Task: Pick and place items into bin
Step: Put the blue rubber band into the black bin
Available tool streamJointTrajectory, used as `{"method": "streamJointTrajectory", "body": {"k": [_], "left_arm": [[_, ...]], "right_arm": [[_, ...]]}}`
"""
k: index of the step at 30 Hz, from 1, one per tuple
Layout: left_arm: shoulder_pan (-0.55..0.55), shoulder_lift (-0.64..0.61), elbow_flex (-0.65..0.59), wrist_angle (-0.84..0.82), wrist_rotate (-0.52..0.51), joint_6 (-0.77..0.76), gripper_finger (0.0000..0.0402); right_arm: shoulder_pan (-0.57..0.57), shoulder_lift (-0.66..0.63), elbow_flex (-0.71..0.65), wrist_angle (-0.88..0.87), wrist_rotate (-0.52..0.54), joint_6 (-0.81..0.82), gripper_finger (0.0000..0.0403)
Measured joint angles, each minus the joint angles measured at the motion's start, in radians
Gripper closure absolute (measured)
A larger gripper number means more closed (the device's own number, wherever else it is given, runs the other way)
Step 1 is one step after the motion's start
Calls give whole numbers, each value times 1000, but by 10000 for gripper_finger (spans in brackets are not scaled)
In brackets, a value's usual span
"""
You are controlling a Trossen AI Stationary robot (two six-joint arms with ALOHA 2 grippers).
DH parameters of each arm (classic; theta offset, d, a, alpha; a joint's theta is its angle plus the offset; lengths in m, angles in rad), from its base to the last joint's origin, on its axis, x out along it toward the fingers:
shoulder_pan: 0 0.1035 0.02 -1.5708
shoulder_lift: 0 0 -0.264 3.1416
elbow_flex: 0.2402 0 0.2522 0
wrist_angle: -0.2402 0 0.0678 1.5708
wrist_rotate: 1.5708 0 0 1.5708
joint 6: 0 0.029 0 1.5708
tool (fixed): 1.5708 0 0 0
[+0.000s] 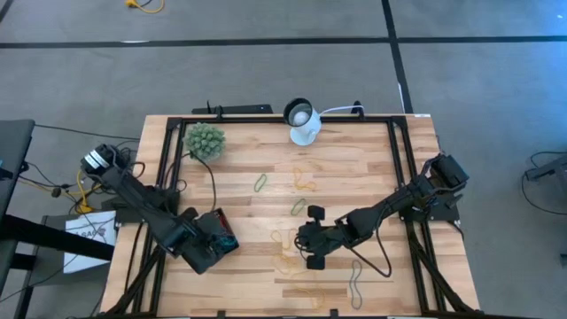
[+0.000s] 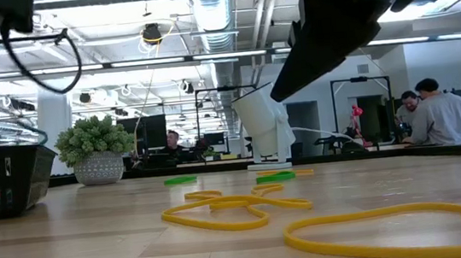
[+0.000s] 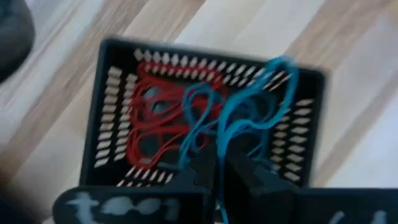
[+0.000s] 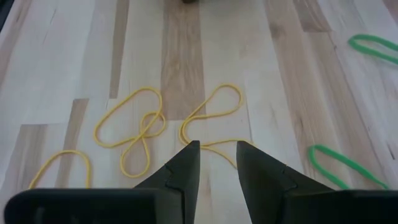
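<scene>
The black slotted bin (image 1: 215,241) (image 3: 118,118) (image 2: 4,180) sits near the table's left edge with red loops (image 3: 149,118) and blue loops (image 3: 249,118) inside. My left gripper (image 3: 219,171) (image 1: 202,248) hovers over the bin, shut on a blue loop. My right gripper (image 4: 217,155) (image 1: 310,241) is open above the table's middle, lifted off the wood, over yellow loops (image 4: 211,112) (image 1: 285,239). More loops lie flat on the table: green (image 1: 261,183) (image 1: 299,207) (image 4: 339,165), yellow (image 1: 306,182) (image 2: 222,211), grey (image 1: 356,283). My left gripper pinches a blue loop between its two fingers; a blue strand (image 3: 219,146) runs down out of the narrow gap, toward the bin. The rest of the loop hangs down into the bin, slack, among the other loops.
A fuzzy green plant ball (image 1: 205,140) (image 2: 95,147) stands at the far left. A white round device (image 1: 303,120) (image 2: 267,129) with a cable stands at the far middle. Black frame rails (image 1: 399,159) run along the table's sides. People sit and stand in the room behind.
</scene>
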Motion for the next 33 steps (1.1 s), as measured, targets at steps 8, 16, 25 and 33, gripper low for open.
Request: {"method": "streamJointTrajectory", "body": {"k": [8,16,25,33], "left_arm": [[9,101,0,8,-21,46,396],[56,129,0,29,-21,134,344],[86,129,16,20,128,147,303],[61,126,150,3,31,177,302]], "right_arm": [[-2,0,0,6,0,0,302],[-2,0,0,6,1,0,302],[-1,-4,2,-63,-13,1,302],[70,-109,30,-440,-153,350,302]]}}
